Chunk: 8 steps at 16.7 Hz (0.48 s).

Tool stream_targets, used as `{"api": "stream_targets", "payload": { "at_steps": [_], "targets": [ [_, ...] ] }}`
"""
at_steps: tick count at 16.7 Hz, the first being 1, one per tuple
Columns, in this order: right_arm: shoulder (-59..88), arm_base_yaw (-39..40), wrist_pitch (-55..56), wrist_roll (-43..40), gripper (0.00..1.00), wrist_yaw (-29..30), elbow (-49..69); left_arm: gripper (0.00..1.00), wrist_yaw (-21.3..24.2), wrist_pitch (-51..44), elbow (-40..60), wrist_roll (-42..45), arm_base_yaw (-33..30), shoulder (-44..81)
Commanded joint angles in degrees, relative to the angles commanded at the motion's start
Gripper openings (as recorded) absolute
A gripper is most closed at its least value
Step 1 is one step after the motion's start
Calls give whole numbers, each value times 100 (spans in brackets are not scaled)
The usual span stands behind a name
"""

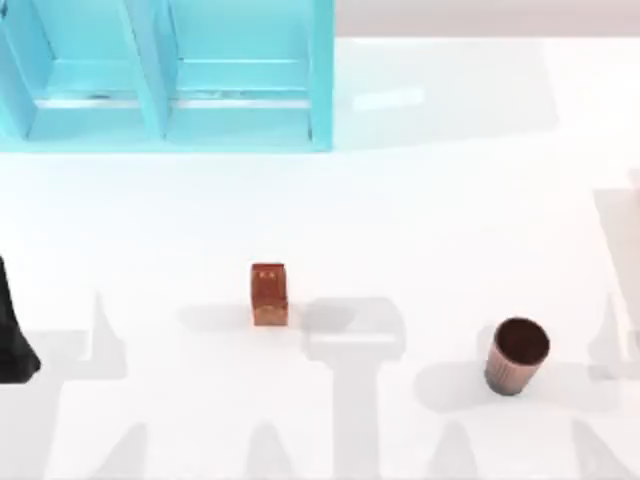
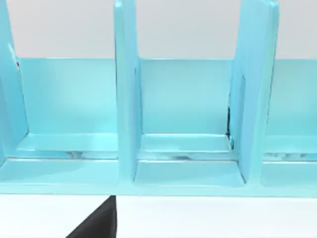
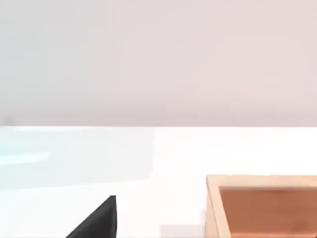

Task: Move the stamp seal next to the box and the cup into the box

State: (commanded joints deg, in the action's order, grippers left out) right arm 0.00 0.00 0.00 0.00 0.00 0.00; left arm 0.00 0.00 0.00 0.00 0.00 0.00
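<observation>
White table [image 1: 420,200] spreads across the top view, crossed by grey shadows of the two AgileX arms. At the upper left of that frame stands a light-blue rack [image 1: 170,75] with upright dividers; the left wrist view faces it head-on, showing its open compartments [image 2: 185,148] side by side above the white surface. A pale wooden box [image 3: 262,206] with an orange-brown inside sits at the lower right of the right wrist view, partly cut off by the frame edge. At the left edge of the top view, a dark part of the left arm [image 1: 12,340] pokes in; whether either claw is spread or pressed together cannot be told. The cup [image 1: 517,355], ribbed and coppery-brown with a dark inside, stands upright at the lower right of the top view. The stamp seal [image 1: 269,294], an orange-brown block, stands upright left of centre, well apart from the cup. No readable writing appears on either.
</observation>
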Motion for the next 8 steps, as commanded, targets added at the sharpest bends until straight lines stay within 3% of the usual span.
{"api": "stream_targets", "payload": {
  "at_steps": [8],
  "targets": [
    [1001, 419, -779, 104, 100, 38, 763, 100, 0, 0, 0, 0, 0, 0]
  ]
}}
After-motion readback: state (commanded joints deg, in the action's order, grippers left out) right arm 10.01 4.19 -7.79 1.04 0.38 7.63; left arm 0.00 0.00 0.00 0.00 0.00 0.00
